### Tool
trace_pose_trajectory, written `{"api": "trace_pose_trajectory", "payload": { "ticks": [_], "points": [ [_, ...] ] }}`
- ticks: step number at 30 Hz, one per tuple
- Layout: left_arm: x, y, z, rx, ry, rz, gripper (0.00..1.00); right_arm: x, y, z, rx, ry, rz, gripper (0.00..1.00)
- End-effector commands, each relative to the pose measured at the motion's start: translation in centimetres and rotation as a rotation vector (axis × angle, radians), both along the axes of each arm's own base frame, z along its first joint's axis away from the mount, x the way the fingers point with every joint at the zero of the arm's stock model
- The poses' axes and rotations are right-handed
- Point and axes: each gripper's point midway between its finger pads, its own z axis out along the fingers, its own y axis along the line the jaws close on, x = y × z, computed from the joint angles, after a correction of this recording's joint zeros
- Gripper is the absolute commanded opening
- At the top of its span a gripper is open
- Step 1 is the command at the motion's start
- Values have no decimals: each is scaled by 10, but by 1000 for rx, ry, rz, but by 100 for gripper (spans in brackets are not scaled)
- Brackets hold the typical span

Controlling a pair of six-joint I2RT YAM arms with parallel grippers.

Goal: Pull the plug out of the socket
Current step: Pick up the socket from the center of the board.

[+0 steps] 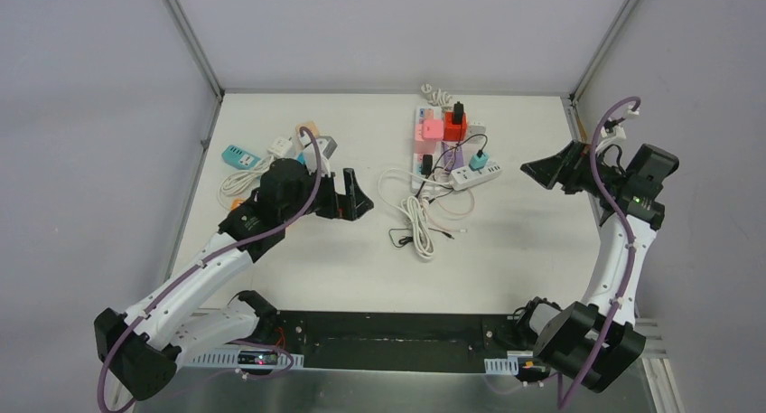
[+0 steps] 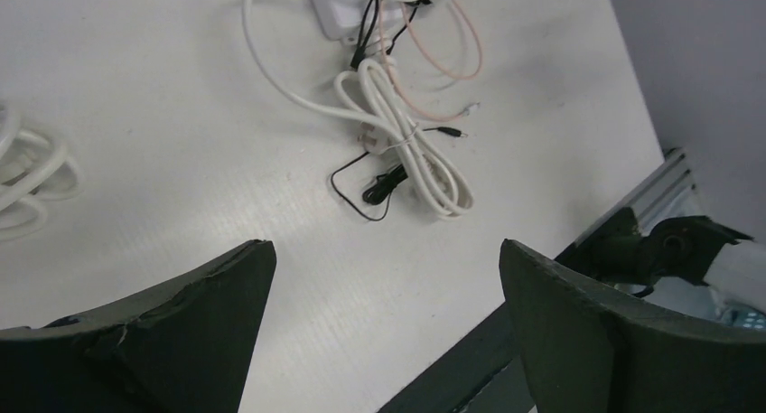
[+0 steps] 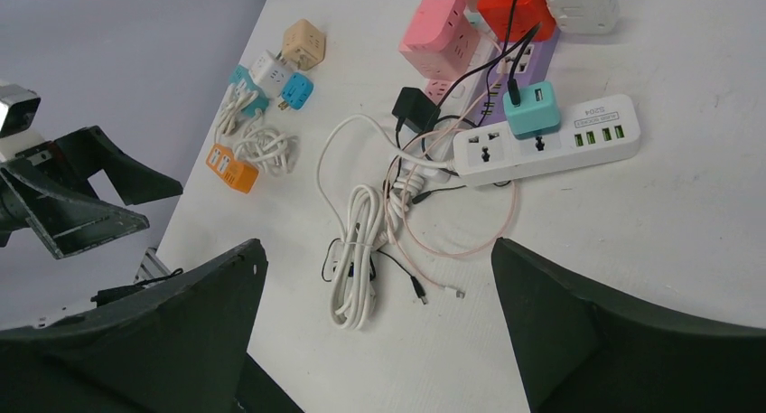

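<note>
Top view, left tool (image 1: 354,196): jaws spread as wide as they go, nothing in them, hovering over bare counter (image 1: 524,250) left of the cable mess.
Top view, right tool (image 1: 546,171): wide open too and empty, hanging just right of the white power strip (image 1: 470,178).
Top view, teal plug (image 1: 479,161): seated in that strip, and my best bet for the one to pull. A black plug (image 1: 427,164) sits near its left end, so I cannot tell which is meant.
Left wrist, coiled white cable (image 2: 406,133): lies ahead of the open fingers (image 2: 181,332), with a thin black wire (image 2: 361,192) looped beside it. No socket shows here.
Right wrist, strip: the teal plug stands upright near the middle, with a black lead running from its top toward the red cube (image 3: 510,6).
Right wrist, neighbours: the pink cube (image 3: 440,32) and purple strip (image 3: 533,61) crowd just behind. The orange adapter (image 3: 228,167) is well apart.
Risk, strip lifting: nothing pins the strip down, so a pull on the plug likely brings the whole strip up with it.
Risk, snag: the lead and a thin pink wire (image 3: 488,241) run by the strip, and a closing jaw could catch those instead.
In the way: the cable tangle lies between the left tool and the strip.
</note>
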Motion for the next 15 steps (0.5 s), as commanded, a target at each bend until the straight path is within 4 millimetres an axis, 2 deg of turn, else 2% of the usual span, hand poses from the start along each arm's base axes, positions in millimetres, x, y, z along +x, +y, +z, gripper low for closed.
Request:
{"api": "trace_pose_trajectory", "payload": {
  "ticks": [1, 3, 8, 12, 13, 15],
  "points": [
    [22, -29, 53, -302, -142, -4, 99, -6, 14, 2, -58, -123, 120, 100],
    [32, -40, 68, -375, -207, -24, 99, -8, 20, -2, -70, -140, 155, 100],
    [60, -72, 92, -456, -293, -98, 99, -7, 24, -15, -107, -135, 174, 100],
    [74, -110, 91, -535, -251, -223, 99, -7, 24, -21, -140, -115, 179, 100],
    [79, -120, 82, -555, -220, -251, 99, -6, 22, -23, -144, -109, 173, 100],
    [86, -132, 78, -598, -192, -275, 99, -4, 21, -27, -142, -96, 165, 100]
  ]
}}
